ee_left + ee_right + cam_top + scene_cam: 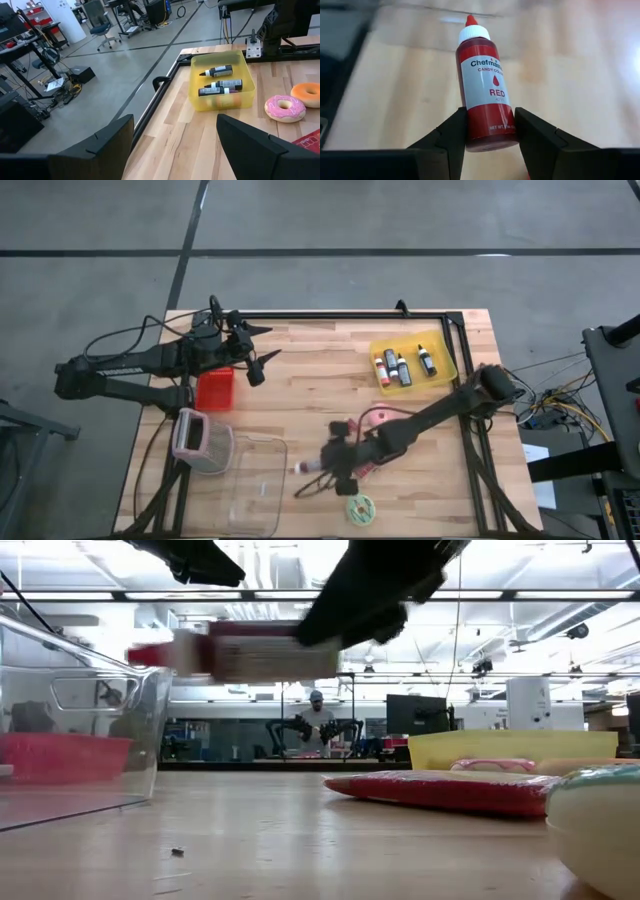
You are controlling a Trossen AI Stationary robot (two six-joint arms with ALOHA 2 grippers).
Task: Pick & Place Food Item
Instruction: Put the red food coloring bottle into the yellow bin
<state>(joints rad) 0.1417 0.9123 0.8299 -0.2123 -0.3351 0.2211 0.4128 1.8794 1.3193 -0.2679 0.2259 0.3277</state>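
A red food-colour bottle (485,75) with a white cap and red tip is held by my right gripper (491,115) and lies level in the air (250,652). In the high view, the bottle (308,468) points at the clear plastic bin (250,480) at the near left. My left gripper (260,360) is open and empty above the far left of the table, next to a red box (215,388). Its wrist view shows its gripper (175,120) facing the yellow tray (220,100). My right gripper pinches the bottle's base end (490,137) between its two fingers, one on each side. The fingers come from the table's right, slanting down, and lie along the bottle. The bottle is lifted clear of the table, lying level, its cap (150,653) toward the table's left.
The yellow tray (412,362) at the far right holds several dark bottles. A pink donut (375,418), an orange donut (306,94) and a red packet (440,790) lie mid-table under the right arm. A green-white round item (360,508) lies near the front edge. A pink-lidded container (190,435) stands beside the bin.
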